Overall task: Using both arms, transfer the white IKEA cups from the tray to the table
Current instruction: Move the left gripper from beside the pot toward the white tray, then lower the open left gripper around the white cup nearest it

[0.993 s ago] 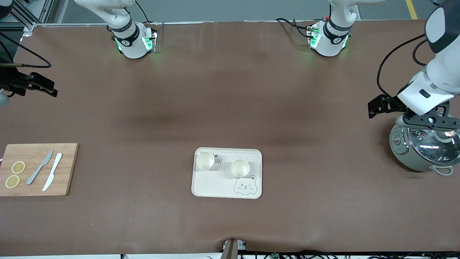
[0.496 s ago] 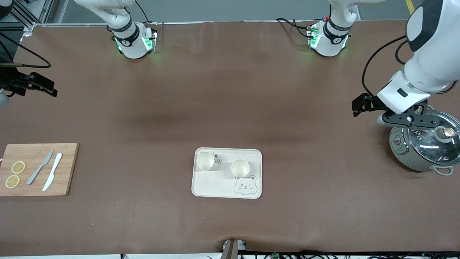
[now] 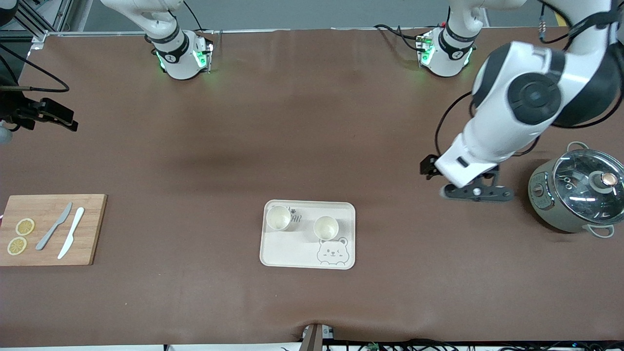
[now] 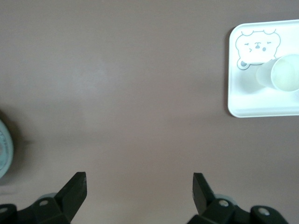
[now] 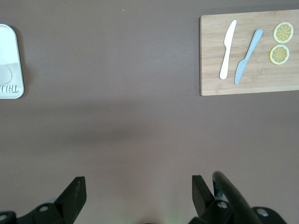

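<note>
Nothing was moved yet: both cups (image 3: 279,217) (image 3: 325,227) sat on the tray (image 3: 287,256). The left gripper (image 3: 475,193), wide open and empty, hung over the table (image 3: 312,122) at the tray's two o'clock; the right gripper (image 5: 135,196), equally open and empty, waited over bare table.

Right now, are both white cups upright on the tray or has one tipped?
Both upright. The two cups stand on the tray with round rims facing up; neither lies on its side.

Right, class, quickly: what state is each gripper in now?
Left gripper: open, empty, over bare table.
Right gripper: open, empty, over bare table.
</note>
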`<state>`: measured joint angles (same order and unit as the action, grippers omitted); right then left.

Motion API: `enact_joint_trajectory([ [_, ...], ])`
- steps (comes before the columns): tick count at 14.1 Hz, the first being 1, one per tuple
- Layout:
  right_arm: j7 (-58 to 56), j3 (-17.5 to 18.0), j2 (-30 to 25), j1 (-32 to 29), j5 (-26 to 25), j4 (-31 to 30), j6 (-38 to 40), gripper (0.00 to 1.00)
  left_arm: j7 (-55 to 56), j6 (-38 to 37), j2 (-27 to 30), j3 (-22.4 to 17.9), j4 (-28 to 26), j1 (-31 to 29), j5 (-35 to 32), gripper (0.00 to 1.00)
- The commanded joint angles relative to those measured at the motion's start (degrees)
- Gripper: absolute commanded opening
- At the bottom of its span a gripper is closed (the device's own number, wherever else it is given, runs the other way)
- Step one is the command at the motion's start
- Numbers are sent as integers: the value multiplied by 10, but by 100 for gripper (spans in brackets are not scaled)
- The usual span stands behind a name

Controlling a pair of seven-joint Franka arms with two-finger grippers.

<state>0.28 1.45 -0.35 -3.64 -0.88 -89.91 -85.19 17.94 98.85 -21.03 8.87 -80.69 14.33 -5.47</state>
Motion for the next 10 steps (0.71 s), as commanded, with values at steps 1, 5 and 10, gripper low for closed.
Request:
enact_joint_trajectory([
  [1, -9, 7, -4, -8, -7, -3, 3, 100, 30, -10, -70, -5, 85, 28, -14, 100],
  [5, -8, 7, -4, -8, -7, -3, 3, 100, 56, 36, -136, -3, 114, 55, -13, 100],
  [10, -8, 7, -4, -7, -7, -3, 3, 100, 71, 96, -190, 1, 137, 73, -6, 100],
])
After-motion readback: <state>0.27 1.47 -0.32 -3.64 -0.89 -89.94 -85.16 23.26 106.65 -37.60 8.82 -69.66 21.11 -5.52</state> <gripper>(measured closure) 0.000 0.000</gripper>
